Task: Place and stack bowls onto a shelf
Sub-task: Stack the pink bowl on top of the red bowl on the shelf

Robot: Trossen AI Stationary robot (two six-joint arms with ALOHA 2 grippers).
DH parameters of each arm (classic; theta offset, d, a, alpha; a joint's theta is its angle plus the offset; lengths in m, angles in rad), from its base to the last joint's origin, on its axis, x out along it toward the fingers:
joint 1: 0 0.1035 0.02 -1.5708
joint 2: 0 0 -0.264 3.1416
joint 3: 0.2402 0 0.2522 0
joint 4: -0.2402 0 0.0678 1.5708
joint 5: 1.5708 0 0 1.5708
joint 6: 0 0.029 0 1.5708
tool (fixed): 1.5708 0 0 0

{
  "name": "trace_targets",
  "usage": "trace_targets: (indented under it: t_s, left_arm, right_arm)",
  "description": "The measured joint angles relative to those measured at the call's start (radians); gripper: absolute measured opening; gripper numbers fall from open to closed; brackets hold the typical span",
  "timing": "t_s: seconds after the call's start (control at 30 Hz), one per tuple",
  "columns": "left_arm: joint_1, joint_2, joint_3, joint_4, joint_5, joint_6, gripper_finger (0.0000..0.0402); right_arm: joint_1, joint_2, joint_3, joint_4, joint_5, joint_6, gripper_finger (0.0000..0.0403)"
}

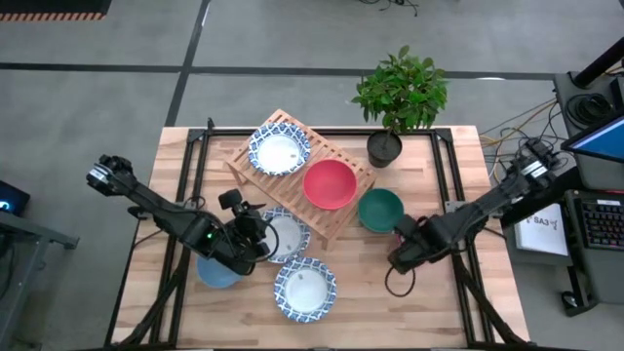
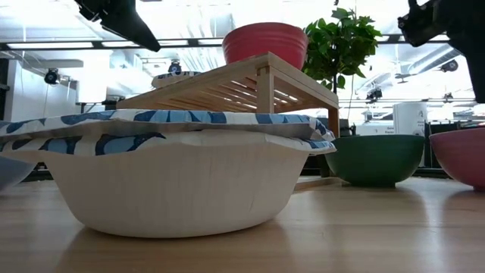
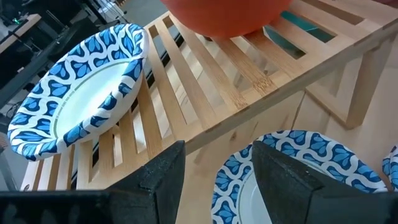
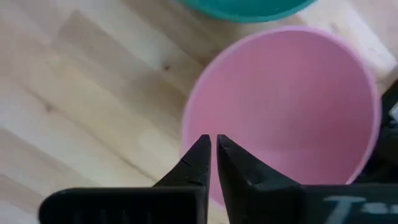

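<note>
The wooden shelf (image 1: 343, 159) carries a white bowl with a blue rim (image 1: 280, 151) and the red bowl (image 1: 330, 184). On the table rest the green bowl (image 1: 379, 210), two more blue-rimmed bowls (image 1: 286, 235) (image 1: 305, 290) and the blue bowl (image 1: 216, 272), which my left arm partly covers. My left gripper (image 3: 217, 180) hangs open over the blue-rimmed bowl (image 3: 298, 174) beside the shelf's long near edge (image 3: 249, 118). My right gripper (image 4: 212, 155) is shut at the pink bowl (image 4: 292, 106), which its arm hides in the high view. My right gripper comes from above, pointing down, at the pink bowl's rim (image 4: 185, 134), with only a thin slit between its fingers. The fingers (image 4: 199, 165) are still above the bowl, not yet touching it. The bowl (image 2: 462, 155) sits upright with its base on the table.
A dark pot with a leafy plant (image 1: 395, 107) stands at the shelf's far right end. The green bowl lies close to the pink one. Bare wood shows at the table's near right corner (image 1: 429, 312) and along its left side (image 1: 156, 244).
</note>
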Motion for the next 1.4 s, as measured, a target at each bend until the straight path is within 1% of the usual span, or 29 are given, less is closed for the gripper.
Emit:
trace_targets:
  t_s: [0.17,0.27,0.43,0.67,0.87,1.1,1.23,1.4]
  left_arm:
    - [0.000,0.000,0.000,0.000,0.001,0.000,0.0169]
    - [0.000,0.000,-0.001,0.000,0.001,0.001,0.0169]
    - [0.000,0.000,-0.001,0.000,0.001,0.002,0.0169]
    - [0.000,0.000,-0.001,0.000,0.002,0.002,0.0169]
    - [0.000,0.000,-0.001,0.000,0.002,0.000,0.0169]
    - [0.000,0.000,-0.001,0.004,0.002,0.000,0.0169]
    - [0.000,0.000,-0.001,0.004,0.002,0.000,0.0169]
    - [0.000,0.000,-0.001,0.004,0.002,0.002,0.0169]
  right_arm:
    - [-0.002,0.069,0.053,0.002,-0.006,-0.038,0.0067]
    - [-0.010,0.092,0.059,0.002,-0.006,-0.040,0.0095]
    - [-0.026,0.107,0.002,0.006,-0.001,-0.033,0.0123]
    - [-0.026,0.111,-0.067,0.044,0.037,-0.013,0.0129]
    - [-0.026,0.102,-0.039,0.015,0.037,-0.013,0.0126]
    - [-0.026,0.096,0.018,0.016,0.040,0.000,0.0135]
    - [-0.026,0.104,-0.002,0.034,0.048,0.015,0.0133]
    - [-0.026,0.126,-0.046,0.116,0.048,0.021,0.0132]
